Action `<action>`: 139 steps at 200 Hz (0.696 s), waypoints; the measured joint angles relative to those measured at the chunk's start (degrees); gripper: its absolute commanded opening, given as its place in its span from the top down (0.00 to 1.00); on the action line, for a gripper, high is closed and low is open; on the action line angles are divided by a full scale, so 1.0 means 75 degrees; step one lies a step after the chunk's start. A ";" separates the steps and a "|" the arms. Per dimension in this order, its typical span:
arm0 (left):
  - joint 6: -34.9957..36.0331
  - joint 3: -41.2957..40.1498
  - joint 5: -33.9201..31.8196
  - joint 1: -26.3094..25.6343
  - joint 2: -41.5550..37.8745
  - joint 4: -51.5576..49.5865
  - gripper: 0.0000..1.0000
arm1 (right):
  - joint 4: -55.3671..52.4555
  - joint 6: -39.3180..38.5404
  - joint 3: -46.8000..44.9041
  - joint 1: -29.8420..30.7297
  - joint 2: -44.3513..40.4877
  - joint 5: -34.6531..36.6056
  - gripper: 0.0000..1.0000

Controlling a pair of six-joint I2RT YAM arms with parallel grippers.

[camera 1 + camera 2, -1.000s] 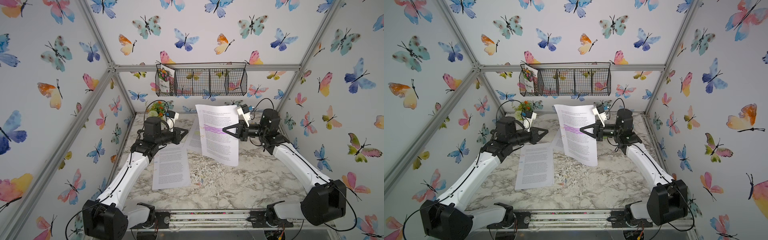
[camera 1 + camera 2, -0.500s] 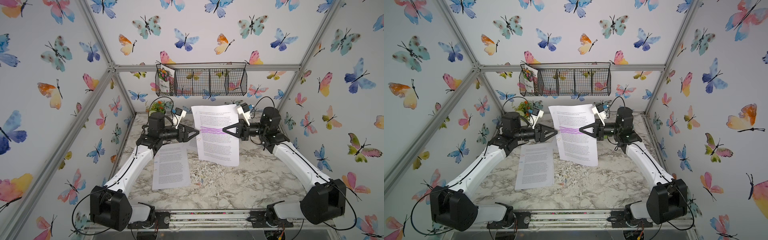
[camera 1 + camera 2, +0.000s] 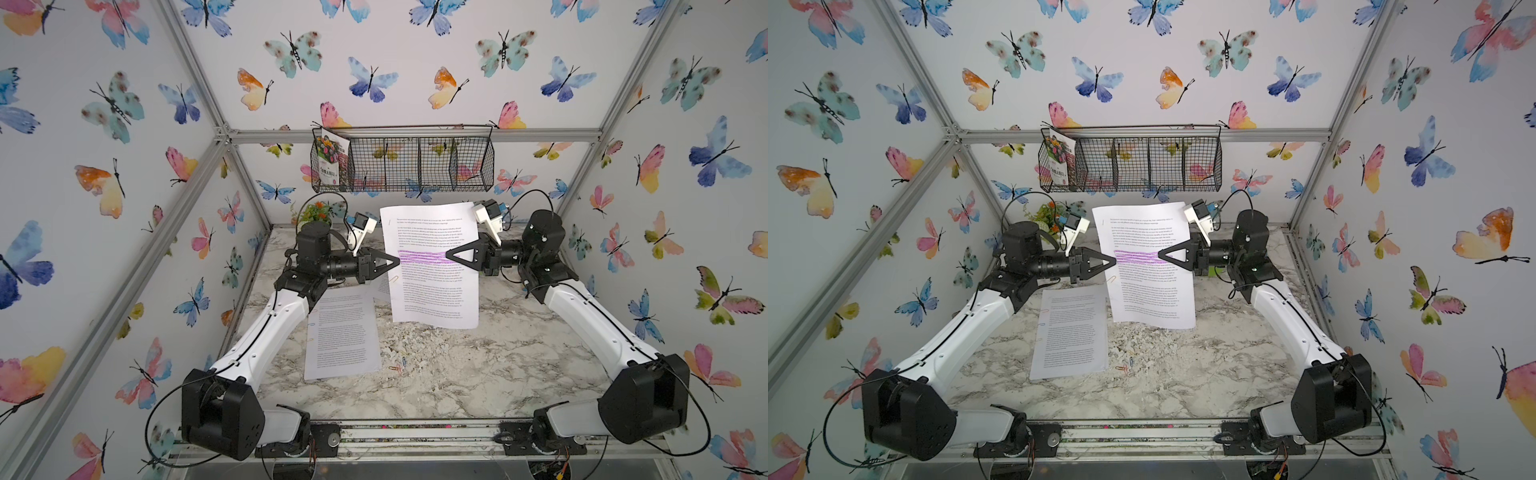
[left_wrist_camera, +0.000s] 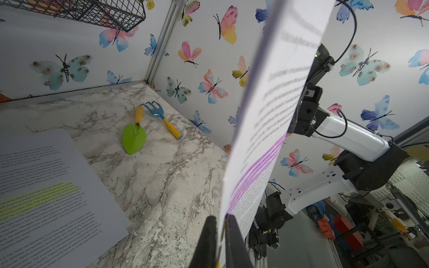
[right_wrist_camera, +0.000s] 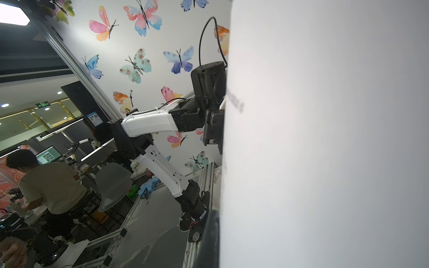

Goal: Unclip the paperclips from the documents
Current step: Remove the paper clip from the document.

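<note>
While it was held up in the air above the table [image 3: 498, 374], the document with purple lines [image 3: 432, 299] was seen standing tall between the two arms. Its left edge was between the left fingers [image 4: 207, 241], which were closing on it. Its right edge was pinched tight by the right fingers [image 3: 453, 257]. Both edges were between fingers at the purple lines. A small orange paperclip [image 3: 394, 279] was seen at the left edge, just under the left fingers. A plain document [image 3: 343, 332] was laid flat on the table nearby. A few loose paperclips [image 3: 397, 368] were scattered just beside it.
</note>
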 measured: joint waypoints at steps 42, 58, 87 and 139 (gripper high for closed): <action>-0.0283 0.0003 0.0061 0.0000 0.0012 0.0233 0.86 | 0.0029 0.0064 0.0000 0.0000 0.0000 0.0003 0.98; -0.0393 0.0003 0.0073 0.0000 0.0026 0.0361 0.84 | 0.0032 0.0064 -0.0009 0.0000 0.0000 -0.0003 0.98; -0.0522 0.0003 0.0090 0.0000 0.0026 0.0472 1.00 | 0.0032 0.0067 -0.0023 0.0006 0.0000 -0.0023 0.98; -0.0595 0.0009 0.0140 0.0000 0.0073 0.0341 1.00 | -0.0006 0.0015 -0.0026 0.0006 -0.0003 -0.0015 0.98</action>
